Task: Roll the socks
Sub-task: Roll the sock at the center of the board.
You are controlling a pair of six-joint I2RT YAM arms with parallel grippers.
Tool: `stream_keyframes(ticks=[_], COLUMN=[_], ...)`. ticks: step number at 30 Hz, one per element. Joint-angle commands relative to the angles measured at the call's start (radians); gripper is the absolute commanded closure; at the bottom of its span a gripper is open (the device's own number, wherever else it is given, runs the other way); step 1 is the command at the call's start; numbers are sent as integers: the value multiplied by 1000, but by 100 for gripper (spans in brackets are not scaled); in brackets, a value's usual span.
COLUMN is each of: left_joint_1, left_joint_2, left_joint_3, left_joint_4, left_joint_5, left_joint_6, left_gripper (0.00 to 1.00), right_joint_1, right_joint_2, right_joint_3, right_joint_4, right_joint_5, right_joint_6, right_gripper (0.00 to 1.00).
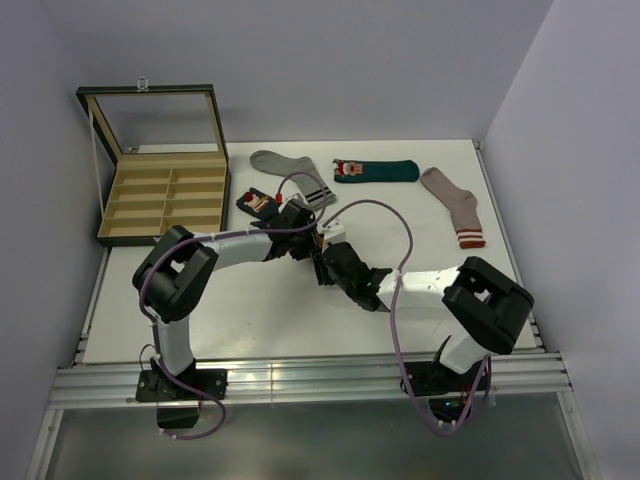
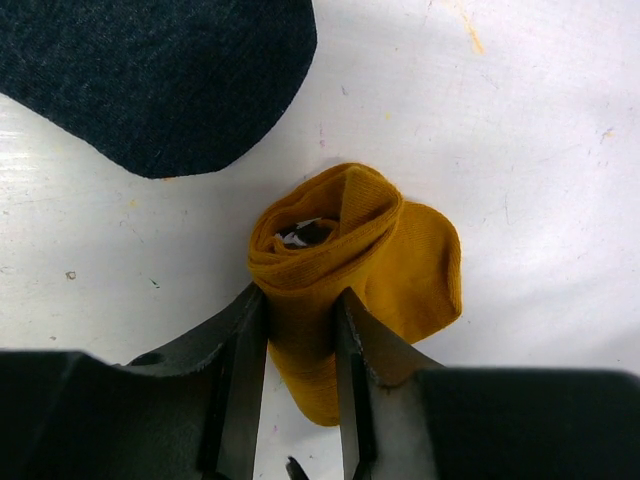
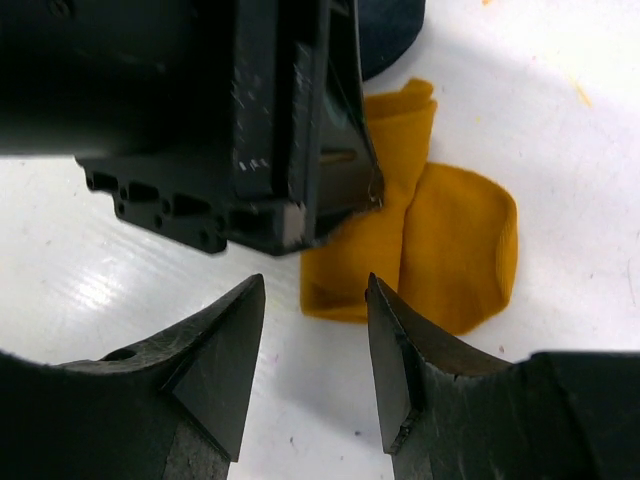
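Note:
The mustard-orange sock [image 2: 400,260] lies partly rolled on the white table, and my left gripper [image 2: 300,300] is shut on its rolled end. In the right wrist view the same sock [image 3: 450,250] lies just beyond my right gripper [image 3: 315,290], which is open with nothing between its fingers. The left gripper's body [image 3: 300,130] hangs over the sock there. From above, both grippers meet at mid-table, left gripper [image 1: 303,228] and right gripper [image 1: 328,262], and they hide the mustard sock. The navy sock [image 1: 258,203] lies flat just behind the left gripper. The dark teal sock [image 1: 375,171] lies flat at the back.
A grey striped sock [image 1: 295,175] lies at the back, left of the teal one. A pinkish-beige sock [image 1: 455,205] lies at the back right. An open wooden divider box [image 1: 165,195] with a glass lid stands at the back left corner.

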Motion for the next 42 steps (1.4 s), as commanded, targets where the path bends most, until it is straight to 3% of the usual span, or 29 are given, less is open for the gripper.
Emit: stream_keyframes(ticks=[1, 10, 16, 18, 19, 21, 22, 25, 30, 37, 42], left_joint_1=[-14, -12, -14, -12, -12, -12, -12, -7, 19, 36, 34], left_joint_2=[49, 47, 38, 34, 28, 20, 11, -18, -97, -161, -193], left_joint_3=[-8, 1, 16, 22, 25, 31, 32, 25, -16, -77, -142], left_joint_4=[-116, -128, -144, -147, -150, -153, -150, -151, -119, -20, 58], left_joint_5=[-17, -11, -3, -1, -3, -3, -3, -21, -38, -6, 5], left_joint_6=[42, 45, 45, 43, 42, 37, 33, 8, -61, -102, -121], left_gripper=[66, 67, 66, 66, 66, 65, 62, 52, 34, 29, 24], right_joint_1=[21, 28, 25, 24, 21, 18, 10, -30, -146, -317, -396], right_joint_2=[44, 164, 208, 242, 248, 250, 237, 190, 104, 90, 142], right_joint_3=[58, 110, 139, 171, 179, 176, 166, 133, 49, -66, -130], right_joint_4=[56, 1, -160, -245, -266, -286, -286, -270, -196, -12, 115], right_joint_5=[95, 151, 177, 166, 159, 125, 108, 22, -246, -594, -714], right_joint_6=[-55, -25, 73, 100, 116, 129, 136, 166, 239, 394, 488], right_gripper=[47, 50, 55, 61, 70, 80, 90, 100, 100, 100, 100])
